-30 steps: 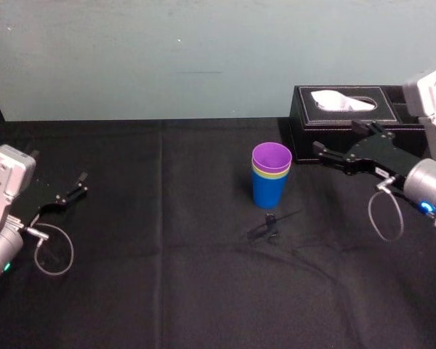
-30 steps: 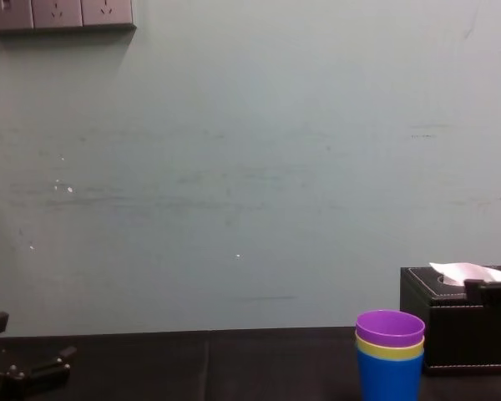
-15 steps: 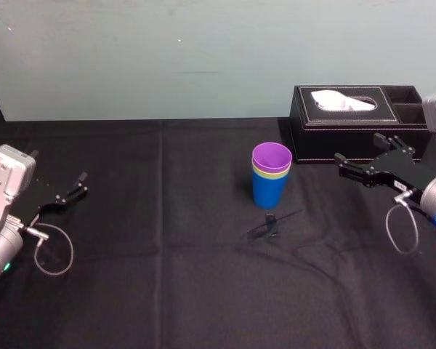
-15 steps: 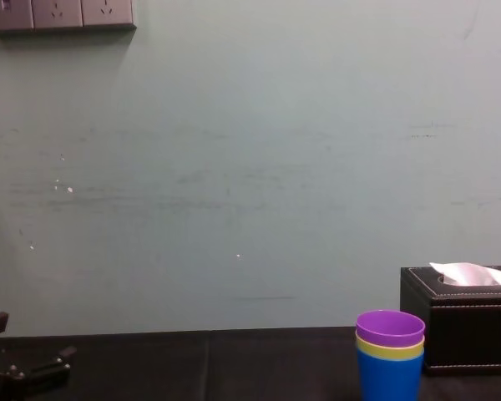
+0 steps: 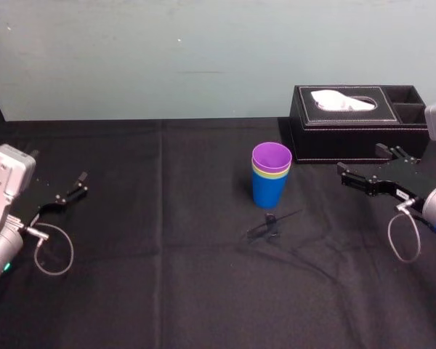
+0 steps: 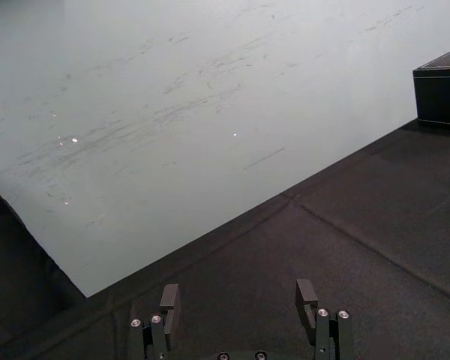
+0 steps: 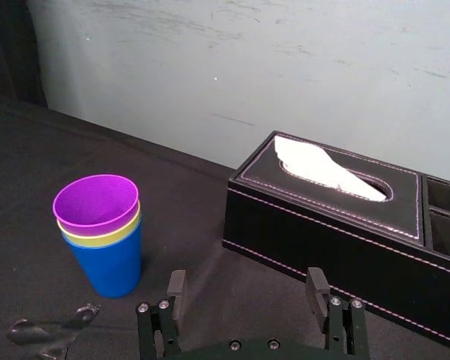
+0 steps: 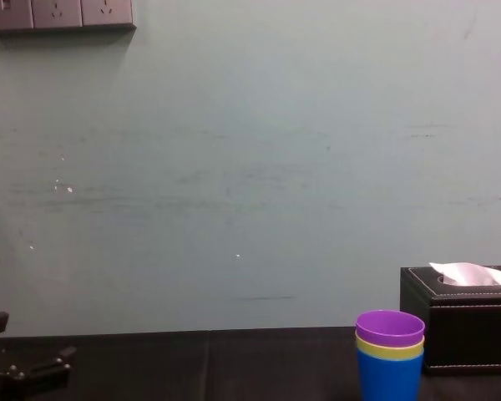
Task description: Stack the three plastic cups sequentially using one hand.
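Head view, entries for you, operator.

Item: right gripper, the labelled one. Jaws spread wide, nothing between them, hanging above the black tablecloth.

Item: three plastic cups, nested upright in one stack. The blue cup is at the bottom, the yellow-green cup shows as a thin band, and the purple cup sits on top, mouth up. The stack stands ahead of the right gripper's fingertips and to their left, well apart from them. By the look of it, the stacking is done.

Handling, my judgement: light, thin-walled, smooth and tapered, so likely slippery and easy to tip. If you must take hold again, close gently across the blue wall below the rims; a rim pinch on purple would probably lift that cup alone.

Item: tissue box, just beyond the right gripper's far finger. Mind it when you move.

Item: small dark object on the cloth, just in front of the stack; I cannot tell what it is.

Item: left gripper, parked far left, jaws apart, empty.

Change against a second ago: the right gripper has dropped lower and drawn back from the stack toward its own side. Cups, box and left gripper are unmoved.
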You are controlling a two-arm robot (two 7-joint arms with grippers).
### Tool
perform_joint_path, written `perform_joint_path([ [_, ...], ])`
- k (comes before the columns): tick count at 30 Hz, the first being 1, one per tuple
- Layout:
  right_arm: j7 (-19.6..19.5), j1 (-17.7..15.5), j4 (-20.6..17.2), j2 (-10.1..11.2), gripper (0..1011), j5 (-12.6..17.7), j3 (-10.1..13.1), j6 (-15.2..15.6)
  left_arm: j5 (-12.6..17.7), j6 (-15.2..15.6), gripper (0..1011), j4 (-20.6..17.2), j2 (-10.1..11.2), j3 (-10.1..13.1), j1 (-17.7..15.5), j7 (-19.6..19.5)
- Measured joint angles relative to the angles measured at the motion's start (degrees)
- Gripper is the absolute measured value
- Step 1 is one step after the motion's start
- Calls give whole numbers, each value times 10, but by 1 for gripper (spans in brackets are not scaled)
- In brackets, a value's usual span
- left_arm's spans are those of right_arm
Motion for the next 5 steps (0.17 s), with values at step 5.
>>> perform_joint_path([
  [5, 0, 1, 0, 0, 1004, 0, 0, 0, 0, 0, 1010, 0, 0, 0, 0, 0],
])
